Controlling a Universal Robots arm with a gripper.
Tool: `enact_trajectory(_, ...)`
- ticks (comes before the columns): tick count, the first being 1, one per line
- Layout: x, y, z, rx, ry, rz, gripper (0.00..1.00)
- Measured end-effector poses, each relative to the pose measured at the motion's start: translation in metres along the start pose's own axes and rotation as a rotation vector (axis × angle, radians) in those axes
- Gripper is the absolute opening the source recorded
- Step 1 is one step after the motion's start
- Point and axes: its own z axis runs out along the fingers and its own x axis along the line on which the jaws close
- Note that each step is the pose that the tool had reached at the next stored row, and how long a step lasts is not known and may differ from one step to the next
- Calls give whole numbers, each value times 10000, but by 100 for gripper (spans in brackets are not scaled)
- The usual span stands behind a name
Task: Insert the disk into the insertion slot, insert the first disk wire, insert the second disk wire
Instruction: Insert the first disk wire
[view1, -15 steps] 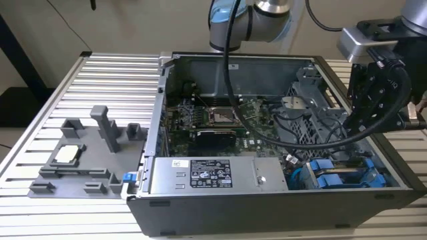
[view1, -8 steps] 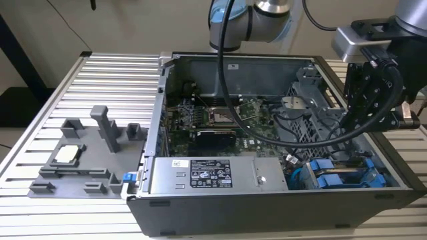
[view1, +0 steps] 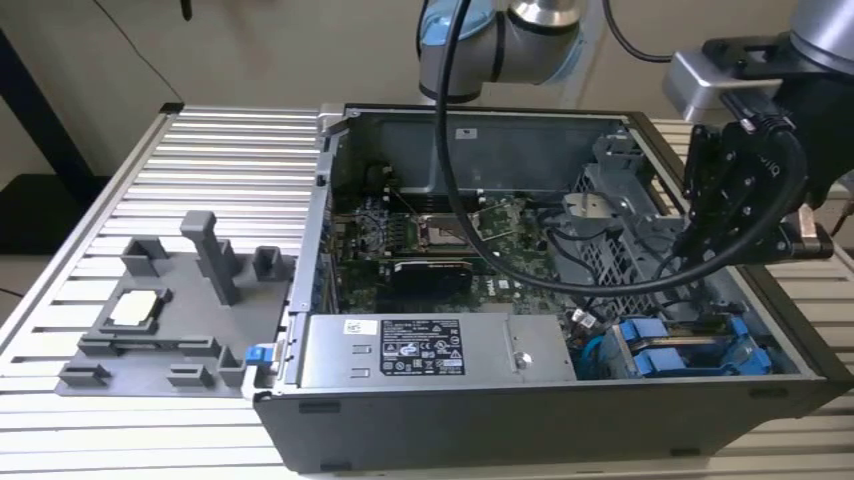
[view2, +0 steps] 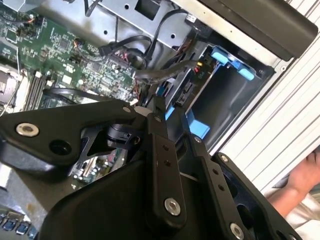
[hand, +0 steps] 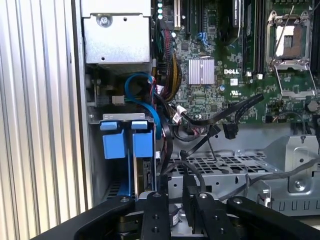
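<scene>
The disk (hand: 142, 145), a flat silver-grey drive clipped in a bright blue plastic carrier frame, stands on edge in the insertion slot (view2: 227, 102). This slot is a thin-walled dark grey rectangular bay in a corner of the open dark grey metal computer case (view1: 534, 425), at the exterior view's right. The blue tabs of the frame face out of the case opening. The long axis appears to run down into the bay, with the broad faces upright. Treat the unit as rigid, fairly heavy for its size and sensitive to shock. The smooth metal faces are likely slippery, so take hold by the blue frame edges or tabs, not by the label face. The black multi-link gripper (view2: 171, 116) hovers just above the bay, near loose black cables (hand: 220, 117). The pincer is part open; whether it is pinching a cable cannot be told.
</scene>
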Motion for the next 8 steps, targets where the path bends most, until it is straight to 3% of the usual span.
enact_trajectory(2,-4,3,2,-104,-23,7,27)
enact_trajectory(4,-12,12,4,-131,-166,12,27)
enact_trajectory(5,-15,18,5,-137,-316,14,27)
enact_trajectory(8,-17,27,6,-162,-854,-27,27)
